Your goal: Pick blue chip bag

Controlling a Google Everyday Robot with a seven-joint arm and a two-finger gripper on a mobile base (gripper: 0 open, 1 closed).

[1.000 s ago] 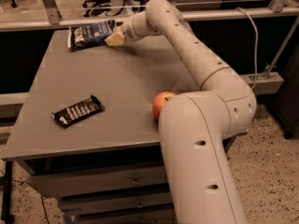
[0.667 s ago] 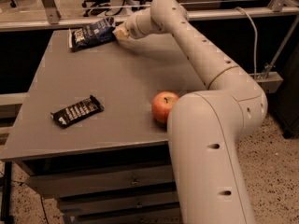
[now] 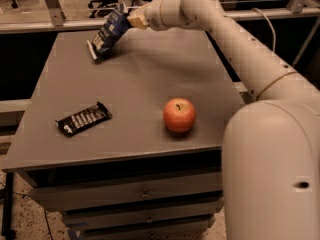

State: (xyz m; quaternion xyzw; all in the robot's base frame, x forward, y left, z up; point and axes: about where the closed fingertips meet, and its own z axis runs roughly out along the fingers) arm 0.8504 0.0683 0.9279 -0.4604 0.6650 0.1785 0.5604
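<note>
- At the far left corner of the table [image 3: 150, 69], the bag [image 3: 106, 33] no longer lies flat as it did a second ago. It now hangs at a steep slant, with its upper end raised toward the back rail.
- The gripper [image 3: 131, 19] sits at that raised end, fingers pressed together on the bag's top edge. A moment back it was down at table level beside the bag's right end, so it has come up and carried that end with it.
- The bag's lower sealed end points down at the tabletop. I cannot tell whether it still brushes the surface or hangs just clear of it.
- The arm [image 3: 235, 39] stretches from the near right across the table to the far corner, passing to the right of the apple [image 3: 179, 115].
- The apple stands near the front edge and the candy bar [image 3: 84, 119] lies at the front left. Both are well apart from the bag and look undisturbed.
- To my eye the grasp has taken, since the bag tilts with the gripper rather than sliding away. The pick looks mostly done.
- What seems left is to raise the bag until its lower end is plainly off the table.
- The risk I would watch is the hold on one thin edge. A crinkly bag hanging from its seal could slip out or swing.
</note>
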